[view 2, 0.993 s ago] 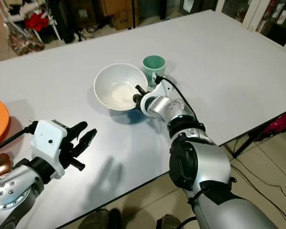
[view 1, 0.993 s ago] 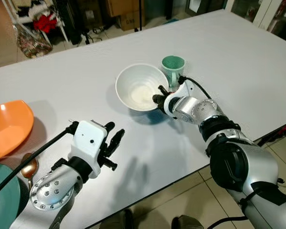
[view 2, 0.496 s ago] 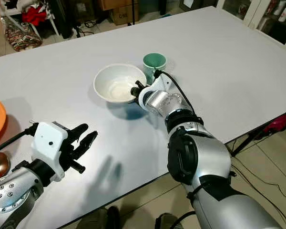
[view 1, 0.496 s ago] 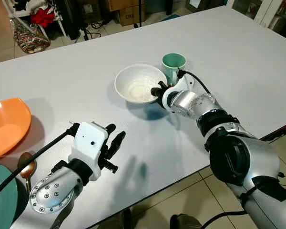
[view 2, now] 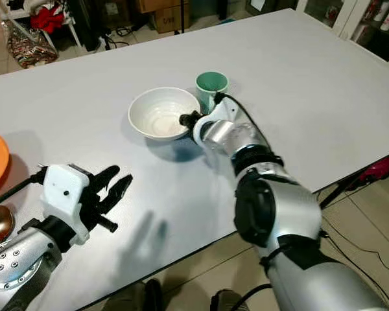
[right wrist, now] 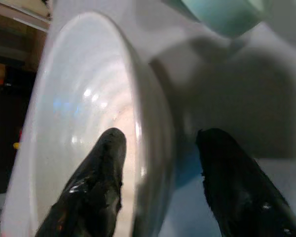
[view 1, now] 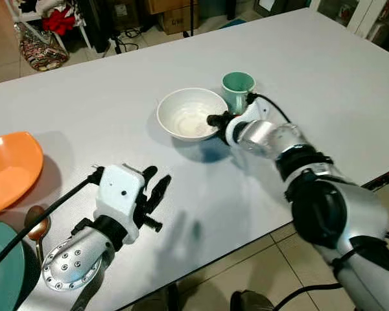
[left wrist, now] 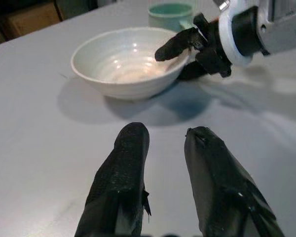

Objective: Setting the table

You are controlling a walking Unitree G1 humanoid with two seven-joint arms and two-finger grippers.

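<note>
A white bowl (view 1: 188, 116) sits flat on the grey table (view 1: 104, 110), right beside a green cup (view 1: 237, 87). My right gripper (view 1: 217, 121) is at the bowl's near-right rim. One finger (right wrist: 101, 182) is inside the bowl and the other (right wrist: 227, 187) is outside, with a gap to the rim on both sides, so it is open around the rim. My left gripper (view 1: 157, 188) hovers over the bare table in front of the bowl, its fingers (left wrist: 123, 173) slightly apart and holding nothing.
An orange bowl (view 1: 10, 168), a bronze spoon (view 1: 37, 227) and a teal plate (view 1: 3, 278) lie at the table's left end. The table's front edge (view 1: 246, 236) runs just below my arms. Boxes and clutter stand on the floor beyond the far side.
The white bowl, tilted up on my right gripper a second ago, now lies level on the table. The right fingers have eased off the rim. My left arm has hardly moved.
</note>
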